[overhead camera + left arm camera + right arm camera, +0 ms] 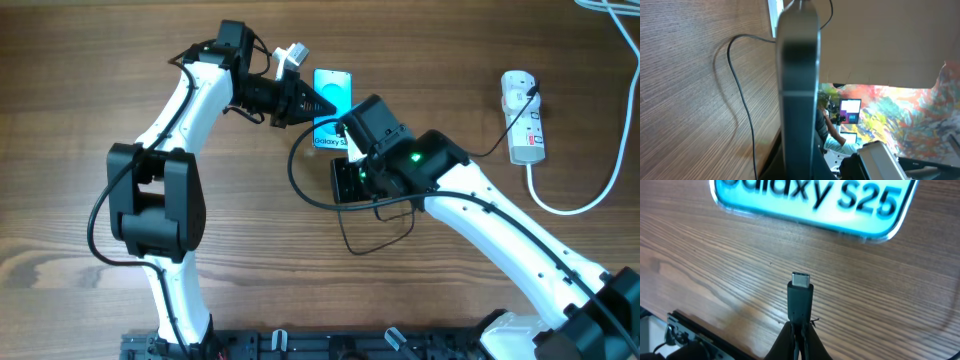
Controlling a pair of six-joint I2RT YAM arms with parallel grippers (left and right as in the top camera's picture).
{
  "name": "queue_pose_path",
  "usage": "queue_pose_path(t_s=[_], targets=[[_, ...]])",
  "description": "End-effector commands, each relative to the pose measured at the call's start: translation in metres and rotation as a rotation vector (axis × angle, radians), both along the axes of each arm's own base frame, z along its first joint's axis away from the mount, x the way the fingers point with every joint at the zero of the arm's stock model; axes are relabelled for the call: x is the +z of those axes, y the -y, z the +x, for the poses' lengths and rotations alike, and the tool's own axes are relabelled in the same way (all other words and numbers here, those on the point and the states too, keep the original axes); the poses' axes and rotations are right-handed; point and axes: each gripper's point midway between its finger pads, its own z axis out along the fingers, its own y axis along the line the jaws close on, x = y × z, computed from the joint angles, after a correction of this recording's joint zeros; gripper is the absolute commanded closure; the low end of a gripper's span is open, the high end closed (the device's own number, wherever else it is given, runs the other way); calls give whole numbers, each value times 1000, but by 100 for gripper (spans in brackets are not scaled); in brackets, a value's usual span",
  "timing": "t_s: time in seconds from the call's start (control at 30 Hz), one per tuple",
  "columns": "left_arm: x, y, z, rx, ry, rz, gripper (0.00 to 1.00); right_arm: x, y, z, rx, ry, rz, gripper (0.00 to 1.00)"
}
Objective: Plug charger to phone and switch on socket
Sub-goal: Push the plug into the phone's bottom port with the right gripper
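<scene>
One charger (800, 297), pinched in the right claw (799, 336), points just short of phone (790, 212)

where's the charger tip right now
In the right wrist view the charger tip sits near the centre, pinched in the right claw, pointing at the phone just above it, with bare table between them.

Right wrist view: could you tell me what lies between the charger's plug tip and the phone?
Only bare wooden table: the right wrist view shows the thin black charger's metal plug tip aimed at the cyan-screened phone, not touching.
</scene>
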Motion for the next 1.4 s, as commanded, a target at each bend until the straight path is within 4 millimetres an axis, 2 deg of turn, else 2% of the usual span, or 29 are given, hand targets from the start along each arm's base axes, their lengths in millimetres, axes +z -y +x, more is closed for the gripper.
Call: queue_pose_path(t_s=[0.0,0.1,0.5,0.73,1.07,1.27,1.37], targets=[[23,3,-7,-43,119,-57,96,2,-4,10,-24,25,8,95],[18,2,-7,-41,120,-26,96,3,-6,13,-38,32,21,95],[18,2,-9,-48,121,-27,96,1,-5,16,-62,29,13,95],[19,3,-10,-48,117,-33,96,2,-11,8,-44,-12,50,96],[19,3,-10,-48,117,-32,96,-11,-12,11,-45,-29,25,95],[5,-1,-6,-43,142,48,96,-12,-9,11,-48,-31,12,95],[5,-1,-4,-42,152,49,96,-12,-10,10,-38,-31,15,96]])
